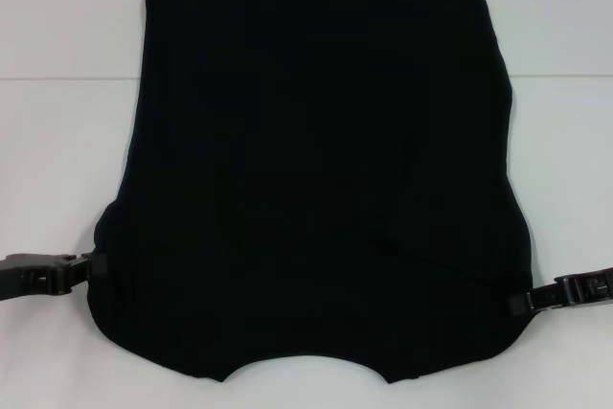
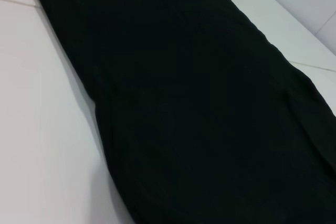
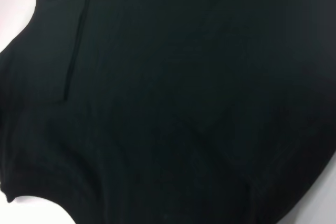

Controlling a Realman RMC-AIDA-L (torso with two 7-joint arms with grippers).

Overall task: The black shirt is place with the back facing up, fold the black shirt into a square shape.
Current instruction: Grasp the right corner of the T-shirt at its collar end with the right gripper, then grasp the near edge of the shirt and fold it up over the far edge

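The black shirt point(image 1: 316, 170) lay flat on the white surface point(image 1: 57, 122), sleeves folded in. Left hand point(image 1: 88, 267) and right hand point(image 1: 517, 302) met its near side edges, grip unclear; lifting both evenly would keep the fold square.

1. The soft plain black cloth shirt point(image 1: 316, 170) ends just inside the head view's top edge.
2. Fingertips of the hard black left gripper point(image 1: 91, 270) and hard black right gripper point(image 1: 520, 302) vanish at the cloth's edges.

The light is bright and even. The white table point(image 1: 57, 141) looks a bit pink. The black shirt point(image 1: 316, 170) is so dark its folds hardly show.
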